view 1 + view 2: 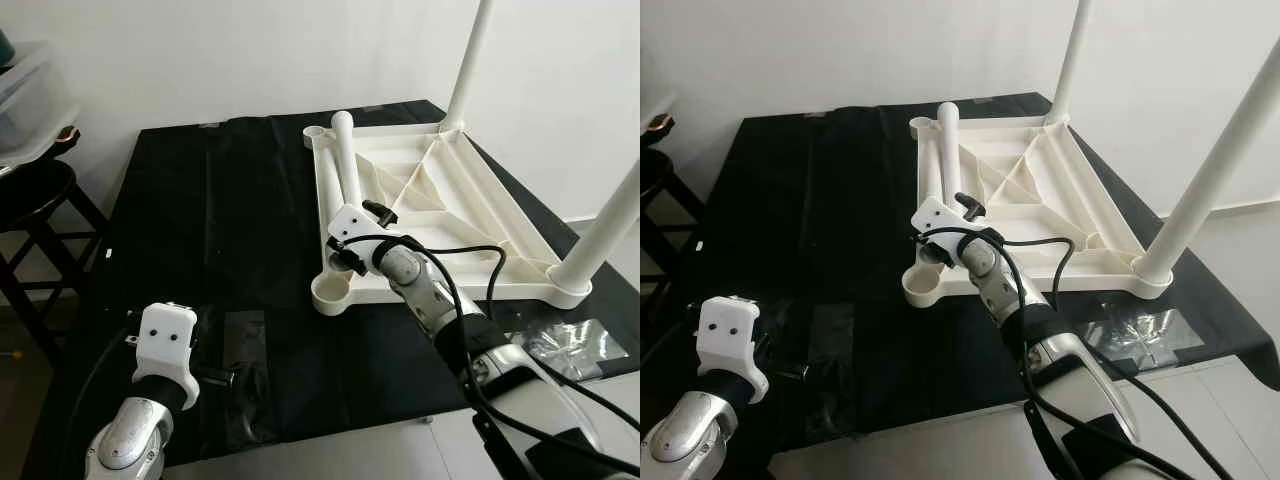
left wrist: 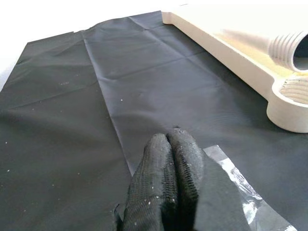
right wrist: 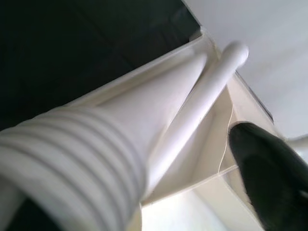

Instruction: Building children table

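A white plastic tabletop [image 1: 480, 190] lies upside down on a black cloth [image 1: 220, 200]. Two white legs stand screwed into its right corners, one far [image 1: 470, 60] and one near [image 1: 610, 230]. A third leg [image 1: 347, 165] lies along the tabletop's left rim. My right gripper [image 1: 365, 215] is open around it near its threaded end [image 2: 288, 48], which hovers just above the near-left corner socket [image 1: 332, 292]. One black finger [image 3: 269, 168] shows beside the leg. My left gripper [image 2: 168, 134] is shut on nothing, low over the cloth at the front left.
A clear plastic film [image 1: 245, 340] lies on the cloth by the left gripper, and crumpled wrap [image 1: 575, 345] lies at the right. A black stool [image 1: 30, 200] and a plastic bin [image 1: 30, 90] stand to the left. A white wall rises behind.
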Controlling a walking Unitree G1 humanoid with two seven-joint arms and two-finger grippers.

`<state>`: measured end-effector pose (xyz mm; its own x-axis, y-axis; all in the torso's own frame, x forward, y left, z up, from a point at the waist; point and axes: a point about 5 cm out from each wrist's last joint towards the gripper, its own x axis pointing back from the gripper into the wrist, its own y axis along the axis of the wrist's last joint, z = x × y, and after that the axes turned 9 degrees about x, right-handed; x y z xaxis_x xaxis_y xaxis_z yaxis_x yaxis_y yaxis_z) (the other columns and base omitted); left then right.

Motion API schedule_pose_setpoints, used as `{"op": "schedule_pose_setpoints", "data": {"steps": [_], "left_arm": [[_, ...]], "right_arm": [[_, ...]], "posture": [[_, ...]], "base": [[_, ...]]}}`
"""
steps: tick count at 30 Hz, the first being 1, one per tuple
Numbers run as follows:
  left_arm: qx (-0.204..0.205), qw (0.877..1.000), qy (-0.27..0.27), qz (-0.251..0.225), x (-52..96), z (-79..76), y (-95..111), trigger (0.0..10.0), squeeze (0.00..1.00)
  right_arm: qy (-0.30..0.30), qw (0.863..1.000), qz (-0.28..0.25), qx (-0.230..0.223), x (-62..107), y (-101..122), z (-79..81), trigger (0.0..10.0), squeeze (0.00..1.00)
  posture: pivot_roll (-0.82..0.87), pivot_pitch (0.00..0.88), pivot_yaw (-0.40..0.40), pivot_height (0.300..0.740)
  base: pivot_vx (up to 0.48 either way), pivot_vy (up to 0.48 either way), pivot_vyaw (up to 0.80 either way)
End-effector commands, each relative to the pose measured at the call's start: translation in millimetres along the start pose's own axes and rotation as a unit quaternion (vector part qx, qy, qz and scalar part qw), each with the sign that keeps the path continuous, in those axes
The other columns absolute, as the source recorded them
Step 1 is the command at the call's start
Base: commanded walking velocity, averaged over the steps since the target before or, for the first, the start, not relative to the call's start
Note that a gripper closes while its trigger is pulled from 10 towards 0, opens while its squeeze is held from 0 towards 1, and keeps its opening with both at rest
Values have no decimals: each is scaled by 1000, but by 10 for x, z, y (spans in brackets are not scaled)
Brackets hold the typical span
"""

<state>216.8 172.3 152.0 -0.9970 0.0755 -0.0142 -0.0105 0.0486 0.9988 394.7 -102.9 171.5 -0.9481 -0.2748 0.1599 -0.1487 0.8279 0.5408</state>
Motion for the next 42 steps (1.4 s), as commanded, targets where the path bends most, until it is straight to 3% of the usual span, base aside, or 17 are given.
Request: {"op": "schedule_pose_setpoints", "data": {"steps": [1,18,30,31,36,40,41,42], "left_arm": [[0,1000,-2,4,29,-6,7,10000,0],[9,1000,-2,5,23,-20,3,10000,0],[11,1000,-1,3,2,-10,0,10000,0],[11,1000,0,2,-14,-3,0,10000,0],[9,1000,0,1,-26,3,3,10000,0],[9,1000,9,-8,-67,76,40,10000,0],[9,1000,9,-8,-67,76,40,10000,0],[10,1000,15,-14,-85,112,73,10000,0]], "right_arm": [[-13,1000,-5,5,-22,29,-27,0,0],[-45,999,-8,15,-29,-35,-113,0,0],[-104,994,-29,2,-24,39,-362,0,0],[-141,989,-33,-11,-9,55,-499,0,0],[-172,984,-38,-20,7,70,-615,0,0],[-272,951,-112,-93,115,272,-1010,0,0],[-272,951,-112,-93,115,272,-1010,0,0],[-286,940,-134,-128,147,312,-1082,0,0]], "posture": [[73,98,15,740],[55,92,12,740],[43,82,9,740],[40,74,8,740],[39,69,8,740],[52,48,19,740],[52,48,19,740],[57,42,15,740]], "base": [[0,0,0],[0,0,0],[0,0,0],[0,0,0],[0,0,0],[0,0,0],[0,0,0],[0,0,0]]}}
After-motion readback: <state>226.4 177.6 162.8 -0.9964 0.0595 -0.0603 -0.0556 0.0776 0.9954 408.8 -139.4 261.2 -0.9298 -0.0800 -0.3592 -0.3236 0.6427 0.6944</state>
